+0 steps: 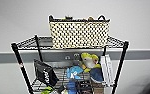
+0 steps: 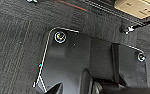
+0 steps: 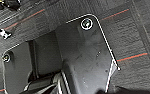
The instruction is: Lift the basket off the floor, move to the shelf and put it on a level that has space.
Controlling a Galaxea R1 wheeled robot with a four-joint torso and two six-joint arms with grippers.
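Lower tier: farther from the head cam than the top level; black bag (image 1: 44,73), yellow-white plush (image 1: 89,60), blue plush (image 1: 74,71), white flat item (image 1: 106,70) stood on edge by the right post; crowded, no room.
Basket (image 1: 79,32): sits upright on the top level (image 1: 28,43) of the shelf (image 1: 18,60); set about mid-width, nearer the right; toy tops peek over the rim; nothing touching it in head view.
Floor (image 2: 13,50): dark carpet under both wrist cams; cardboard box (image 2: 137,7) at the edge of left wrist view; a caster (image 2: 127,29) near it.
Left fingers: holding nothing; can't tell how far open, robot's dark plate hides that.
Right fingers: same, can't tell how far open.
Progress: looks all but done; basket up off the floor and resting on a level w/ room; prob. nothing left beyond confirming it sits stable.
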